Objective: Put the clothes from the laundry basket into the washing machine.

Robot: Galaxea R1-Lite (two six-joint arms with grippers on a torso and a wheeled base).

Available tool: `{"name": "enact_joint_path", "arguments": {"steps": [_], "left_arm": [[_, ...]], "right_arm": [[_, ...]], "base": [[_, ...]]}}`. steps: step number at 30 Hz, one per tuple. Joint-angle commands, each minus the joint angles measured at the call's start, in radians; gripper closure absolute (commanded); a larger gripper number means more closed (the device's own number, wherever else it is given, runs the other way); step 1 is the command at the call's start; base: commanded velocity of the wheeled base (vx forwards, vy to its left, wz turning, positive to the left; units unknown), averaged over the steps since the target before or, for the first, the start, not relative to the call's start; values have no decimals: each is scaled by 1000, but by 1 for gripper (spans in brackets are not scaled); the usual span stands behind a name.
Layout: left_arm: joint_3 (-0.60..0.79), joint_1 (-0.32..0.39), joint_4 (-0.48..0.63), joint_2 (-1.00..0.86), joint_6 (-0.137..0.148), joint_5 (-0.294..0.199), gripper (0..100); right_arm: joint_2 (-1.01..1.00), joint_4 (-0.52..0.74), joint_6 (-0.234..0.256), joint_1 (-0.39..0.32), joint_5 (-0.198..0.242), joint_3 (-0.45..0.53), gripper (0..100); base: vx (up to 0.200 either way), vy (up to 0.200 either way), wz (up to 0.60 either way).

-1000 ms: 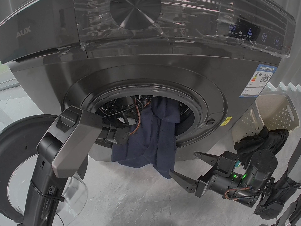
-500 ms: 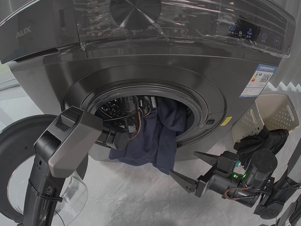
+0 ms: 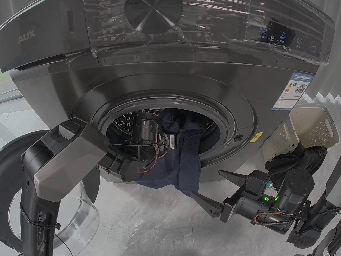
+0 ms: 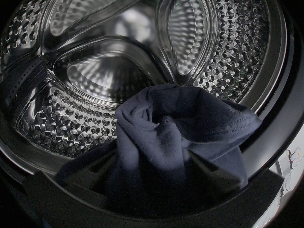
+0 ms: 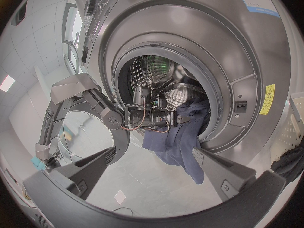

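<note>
A navy garment (image 3: 184, 157) lies over the lower rim of the washing machine's round opening (image 3: 231, 125), part inside the drum and part hanging toward the floor. My left gripper (image 5: 185, 118) reaches into the opening and is closing on the garment's bunched top (image 4: 177, 127), with cloth covering its fingers. In front of it is the steel drum (image 4: 104, 79). My right gripper (image 3: 205, 184) hangs open and empty low in front of the machine, right of the hanging cloth. A white laundry basket (image 3: 312, 125) holding black clothes (image 3: 295, 160) stands at the right.
The machine's door (image 3: 14, 168) is swung open at the lower left, beside my left arm. Grey tiled floor (image 3: 149, 217) lies bare in front of the machine. The basket is close behind my right arm, against the machine's right side.
My left arm has moved down and back toward the rim, and its gripper has opened and is now closing again; the navy garment still hangs over the rim. The right arm has stayed put.
</note>
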Motion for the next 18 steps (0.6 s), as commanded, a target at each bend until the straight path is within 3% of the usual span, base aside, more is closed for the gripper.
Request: {"name": "enact_joint_path", "arguments": {"steps": [1,6,8,9,10,12,16,17,18], "left_arm": [[-67,-1,13,11,-4,1,100],[-188,7,19,48,-15,17,100],[-262,8,16,69,-47,40,100],[-267,8,16,71,-50,41,100],[-352,7,7,88,-91,61,100],[-432,8,4,109,-122,81,100],[-480,10,3,117,-130,97,100],[-467,10,1,111,-130,97,0],[-467,10,1,111,-130,97,0]], "right_arm": [[2,0,0,8,0,-5,0],[0,0,0,8,0,-10,0],[-3,0,2,8,0,-16,0],[-3,0,0,8,0,-16,0],[-4,0,0,8,0,-20,0],[-4,0,2,8,0,-22,0],[-4,0,2,8,0,-22,0],[-6,0,2,8,0,-23,0],[-6,0,2,8,0,-23,0]], "base": [[0,0,0],[0,0,0],[0,0,0],[0,0,0],[0,0,0],[0,0,0],[0,0,0],[0,0,0],[0,0,0]]}}
